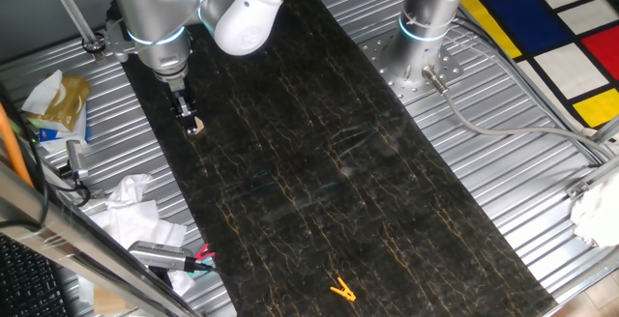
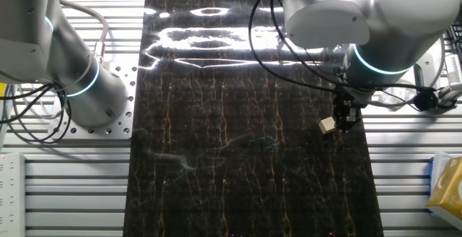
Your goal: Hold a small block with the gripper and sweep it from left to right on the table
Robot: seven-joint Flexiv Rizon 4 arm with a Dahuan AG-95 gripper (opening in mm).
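Note:
The small block (image 1: pixel 194 125) is a tiny pale tan cube at the far left edge of the black veined table (image 1: pixel 319 182). In the other fixed view the block (image 2: pixel 328 126) is slightly tilted at the table's (image 2: pixel 238 165) right edge. The narrow black gripper (image 1: pixel 188 116) hangs straight down from the silver arm, and the block sits right at its tip. The gripper (image 2: pixel 344 123) looks shut on the block, though the arm's wrist hides much of the fingers.
A second silver arm's base (image 1: pixel 426 27) is bolted to the ribbed metal beyond the table. A yellow clip (image 1: pixel 341 289) lies near the table's near end. Crumpled paper and tools (image 1: pixel 135 220) clutter the ribbed frame on the left side.

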